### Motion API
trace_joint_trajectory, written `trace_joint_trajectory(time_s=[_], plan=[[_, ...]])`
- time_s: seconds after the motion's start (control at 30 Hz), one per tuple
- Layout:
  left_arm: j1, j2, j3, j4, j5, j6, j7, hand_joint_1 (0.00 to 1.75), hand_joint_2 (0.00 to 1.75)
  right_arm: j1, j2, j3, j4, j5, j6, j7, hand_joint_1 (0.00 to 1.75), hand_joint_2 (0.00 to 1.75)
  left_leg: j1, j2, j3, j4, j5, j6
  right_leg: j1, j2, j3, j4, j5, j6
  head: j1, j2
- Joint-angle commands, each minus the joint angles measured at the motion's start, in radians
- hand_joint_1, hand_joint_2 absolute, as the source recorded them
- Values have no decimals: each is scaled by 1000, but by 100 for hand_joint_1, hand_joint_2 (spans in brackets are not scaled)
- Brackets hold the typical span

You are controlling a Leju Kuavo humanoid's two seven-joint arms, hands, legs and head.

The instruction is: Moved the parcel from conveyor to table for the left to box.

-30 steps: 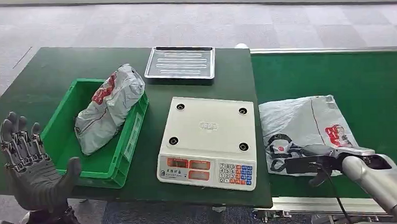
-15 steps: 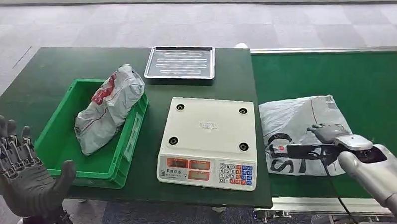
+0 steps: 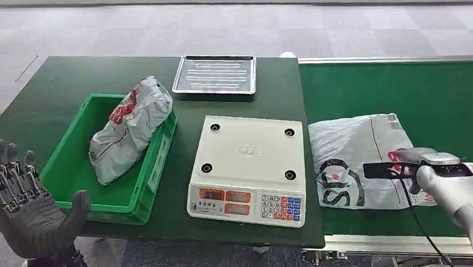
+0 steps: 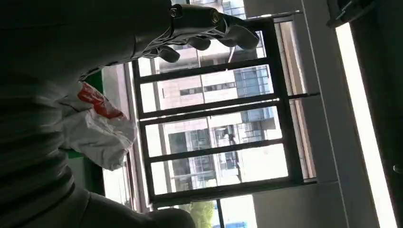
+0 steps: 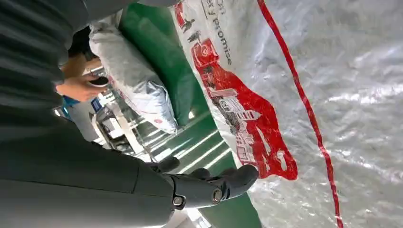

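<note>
Left hand: held off the surface's near-left corner, palm up, fingers spread, holding nothing. Green box: at the surface's left side, one grey bag already in it. Parcel: flat on the conveyor, near its front edge. Right hand: over the parcel's right part; grasp cannot be determined. Current step, judged: grasping. Next move requires a firm hold, then a lift leftward onto the surface.

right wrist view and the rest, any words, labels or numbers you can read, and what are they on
"Promise": on the flat parcel on the conveyor, beside its red print; the letters before it are cut off.
Large black letters on that parcel in the head view: not clear enough to read.
Scale keypad and displays: too small.
Parcel in the green bin: red print, unreadable.
</note>
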Motion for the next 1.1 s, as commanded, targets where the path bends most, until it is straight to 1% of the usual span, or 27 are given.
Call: trace_joint_trajectory(time_s=[0.03,0.17,0.2,0.3,0.33,0.4,0.43,0.47,0.5,0.53,0.57,0.63,0.73,0.8,0.83,0.87,0.9,0.93,1.07,1.1], plan=[[9,-3,7,27,-5,-13,-1,0,175,-46,98,16,154,-6,-32,16,0,175,0,3,4,-2,-1,0,0,3,3,-2,0,-1,0,0],[8,-3,3,27,-9,-21,-1,0,175,-46,94,-1,164,-18,-15,20,0,175,0,3,4,-2,-1,0,0,3,3,-3,1,-1,0,0],[6,-2,2,29,-10,-25,-1,0,175,-46,92,-7,171,-25,-2,16,0,175,0,2,2,-1,-1,0,0,2,1,-1,0,-1,0,0],[-7,3,1,41,-11,-43,-2,0,175,-40,71,-43,188,-74,77,-78,0,175,0,2,4,-2,0,0,0,2,3,-2,0,-1,0,0],[-10,3,3,44,-11,-44,-3,0,175,-38,63,-42,186,-74,76,-85,0,175,0,0,2,-1,0,0,0,0,2,-1,0,-1,0,0],[-11,2,5,46,-11,-46,-3,0,175,-38,61,-41,186,-76,84,-109,0,175,-1,0,2,-1,0,0,0,0,2,-1,0,-1,0,0],[-17,10,3,49,-9,-57,-4,0,175,-38,53,-54,189,-109,155,-186,0,175,0,1,4,-2,-1,0,0,1,4,-3,0,-1,0,0],[-24,17,6,54,-5,-66,-7,0,175,-35,35,-55,177,-136,215,-281,0,175,-1,1,3,-1,0,0,-1,1,2,-1,0,-1,0,0],[-27,22,10,55,-1,-71,-9,0,175,-37,23,-47,166,-147,257,-343,0,175,-1,2,4,-3,0,0,0,2,4,-3,0,-1,0,0],[-27,23,14,54,1,-71,-10,0,175,-42,18,-36,157,-143,266,-363,0,175,-1,0,3,-1,0,0,-1,0,2,-1,0,-1,0,0],[-23,24,19,48,2,-71,-11,0,175,-53,23,-25,151,-140,275,-374,0,175,0,0,4,-2,0,0,0,0,3,-2,0,-1,0,0],[-14,25,23,41,3,-74,-13,0,175,-68,29,-6,138,-143,308,-403,0,175,-1,3,2,-1,-1,0,-1,3,0,0,0,-1,0,0],[-13,25,23,41,3,-74,-13,0,175,-70,31,-5,138,-143,311,-401,0,175,-1,5,4,-2,-1,0,0,5,2,-1,1,-1,0,0],[-13,25,23,41,3,-74,-13,0,175,-70,31,-5,138,-143,311,-401,0,175,-1,2,2,-1,0,0,-1,3,1,-1,0,-1,0,0],[-13,24,22,41,3,-74,-14,0,175,-67,30,-4,138,-145,308,-401,0,175,-1,4,4,-2,-1,0,0,4,2,-2,0,-1,0,0],[-13,24,22,41,3,-74,-14,0,175,-67,30,-4,138,-145,308,-401,0,175,0,3,2,-1,0,0,0,3,1,-1,0,-1,0,0],[-13,24,22,41,3,-74,-14,0,175,-67,30,-4,138,-145,308,-401,0,175,0,4,5,-2,-1,0,0,4,3,-2,0,-1,0,0],[-8,29,23,39,3,-74,-18,0,175,-73,25,20,120,-152,332,-466,0,175,0,4,3,-1,-1,0,0,4,2,-1,0,-1,0,0],[10,43,30,30,6,-70,-35,0,175,-95,49,44,91,-169,354,-488,0,175,-1,9,6,-3,-2,0,0,9,3,-3,1,-2,0,0],[13,44,31,28,7,-68,-38,0,175,-96,55,46,88,-175,353,-490,17,175,-1,9,5,-2,-2,0,0,9,2,-2,1,-2,0,0]])
